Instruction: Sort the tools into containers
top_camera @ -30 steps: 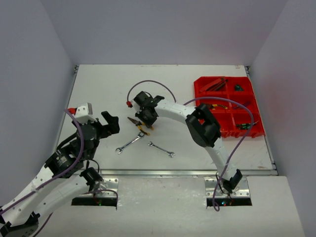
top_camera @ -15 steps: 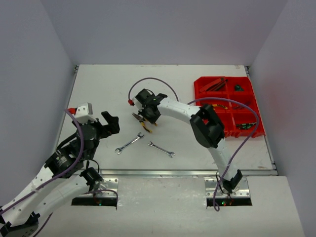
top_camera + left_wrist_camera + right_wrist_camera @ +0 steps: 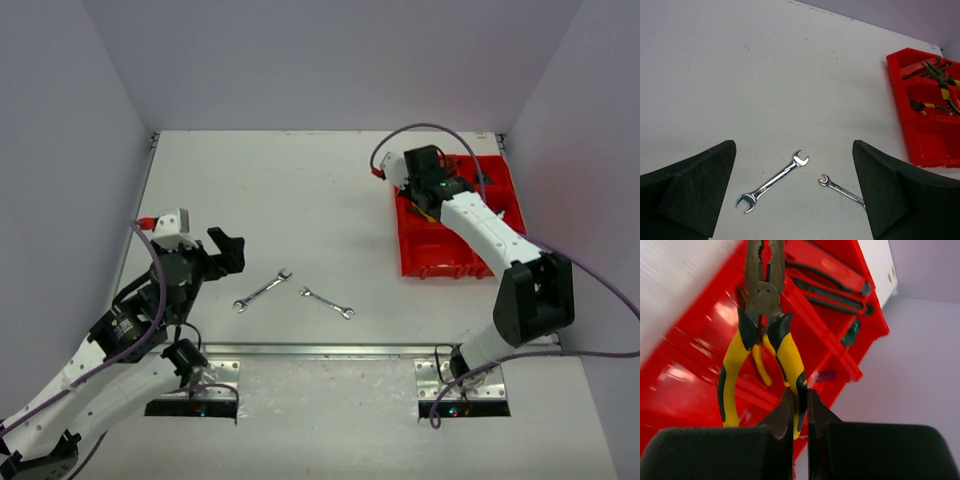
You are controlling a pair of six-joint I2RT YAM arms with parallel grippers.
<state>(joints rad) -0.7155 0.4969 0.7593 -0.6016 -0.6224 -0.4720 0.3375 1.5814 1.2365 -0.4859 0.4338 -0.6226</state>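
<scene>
Over the white tabletop (image 3: 300,190), my right fingers (image 3: 781,416) pinched the yellow-black pliers (image 3: 760,335) by one handle above the red tray (image 3: 430,262) to drop them in, I'd guess, left fingers (image 3: 690,190) spread near two wrenches (image 3: 773,181).

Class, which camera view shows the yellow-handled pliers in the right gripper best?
Right wrist: the pliers fill the frame, one handle pinched by the right gripper over the red tray. Top external: the arm hides them. Left wrist: small distant pliers, possibly these.
</scene>
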